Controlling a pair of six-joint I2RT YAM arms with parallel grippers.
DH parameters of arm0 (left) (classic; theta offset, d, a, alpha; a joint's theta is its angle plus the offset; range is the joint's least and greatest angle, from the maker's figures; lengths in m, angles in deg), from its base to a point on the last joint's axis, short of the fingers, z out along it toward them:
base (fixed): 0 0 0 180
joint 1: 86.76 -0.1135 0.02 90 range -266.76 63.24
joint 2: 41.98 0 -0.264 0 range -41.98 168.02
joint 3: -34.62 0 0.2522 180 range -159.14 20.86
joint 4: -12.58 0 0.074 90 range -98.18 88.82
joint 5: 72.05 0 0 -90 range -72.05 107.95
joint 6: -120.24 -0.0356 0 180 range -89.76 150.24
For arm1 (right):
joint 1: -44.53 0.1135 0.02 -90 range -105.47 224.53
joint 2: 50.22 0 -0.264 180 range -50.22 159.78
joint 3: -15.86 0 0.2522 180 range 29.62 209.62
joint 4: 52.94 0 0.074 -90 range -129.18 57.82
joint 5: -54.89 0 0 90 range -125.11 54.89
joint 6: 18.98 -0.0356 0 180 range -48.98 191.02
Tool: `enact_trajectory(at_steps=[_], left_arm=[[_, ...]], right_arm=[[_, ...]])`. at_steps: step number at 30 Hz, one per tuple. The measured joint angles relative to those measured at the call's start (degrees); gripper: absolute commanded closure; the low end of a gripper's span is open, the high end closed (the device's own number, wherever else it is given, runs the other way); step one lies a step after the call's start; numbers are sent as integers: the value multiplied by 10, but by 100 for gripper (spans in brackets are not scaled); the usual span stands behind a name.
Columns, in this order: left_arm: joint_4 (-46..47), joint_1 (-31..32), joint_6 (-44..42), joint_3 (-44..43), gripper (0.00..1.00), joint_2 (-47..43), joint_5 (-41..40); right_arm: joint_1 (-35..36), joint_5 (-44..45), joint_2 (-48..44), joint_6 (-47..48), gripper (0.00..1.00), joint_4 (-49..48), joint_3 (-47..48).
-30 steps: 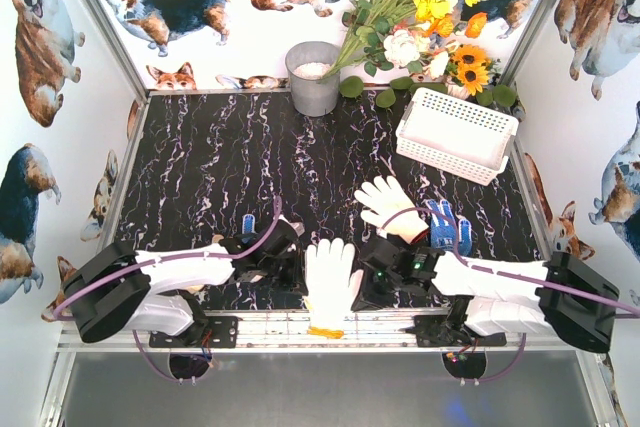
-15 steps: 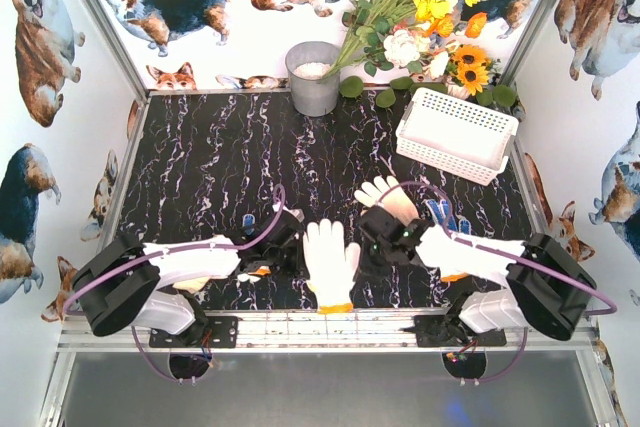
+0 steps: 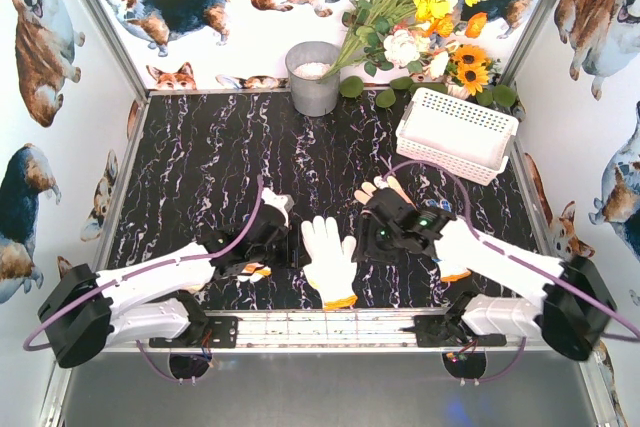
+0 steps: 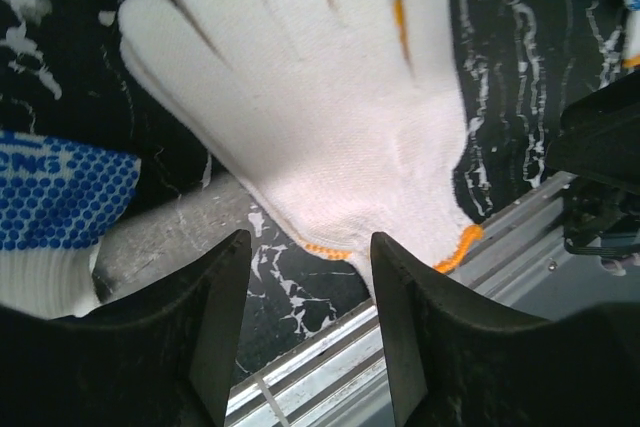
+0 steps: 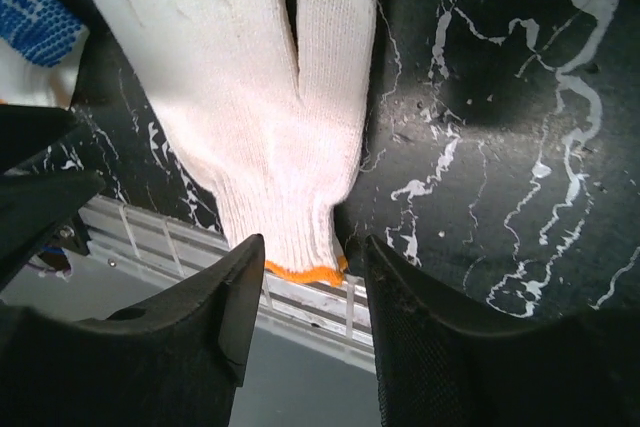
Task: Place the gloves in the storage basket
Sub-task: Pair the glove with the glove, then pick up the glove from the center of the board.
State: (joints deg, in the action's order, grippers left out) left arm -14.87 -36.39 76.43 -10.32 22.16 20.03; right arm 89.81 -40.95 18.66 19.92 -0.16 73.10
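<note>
A white glove lies flat, palm down, on the counter with its orange-edged cuff at the near edge and its fingers pointing away from the arms.

The left end effector is just left of this glove. It is released: in the left wrist view its two dark fingers stand apart, and the glove's cuff shows through the gap with nothing clamped. A blue-dotted glove lies just beside the white glove on that side, partly under the left arm.

The right end effector is just right of the white glove and is likewise released. From its own camera the jaws are parted, and the thumb and cuff lie on the counter beyond them.

A second pale glove sits beyond and to the right of the white glove, partly hidden by the right arm. The basket stands well beyond and to the right, tilted, with no glove visible in it.
</note>
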Motion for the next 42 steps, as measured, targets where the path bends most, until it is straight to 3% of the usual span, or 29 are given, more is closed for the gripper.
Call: enact_trajectory(at_steps=[8,17,24,38,42], left_arm=[[74,0,-28,-3,62,20,51],[166,0,-30,-4,74,116,119],[197,0,-30,10,77,139,132],[171,0,-37,13,78,165,109],[169,0,-36,13,78,165,105]], right_arm=[[-15,-12,-104,-16,48,-6,-71],[3,-137,-73,-101,44,-159,-204],[48,-155,-56,-136,49,-215,-210],[56,-161,-23,-175,61,-266,-237],[57,-168,-6,-182,75,-287,-238]])
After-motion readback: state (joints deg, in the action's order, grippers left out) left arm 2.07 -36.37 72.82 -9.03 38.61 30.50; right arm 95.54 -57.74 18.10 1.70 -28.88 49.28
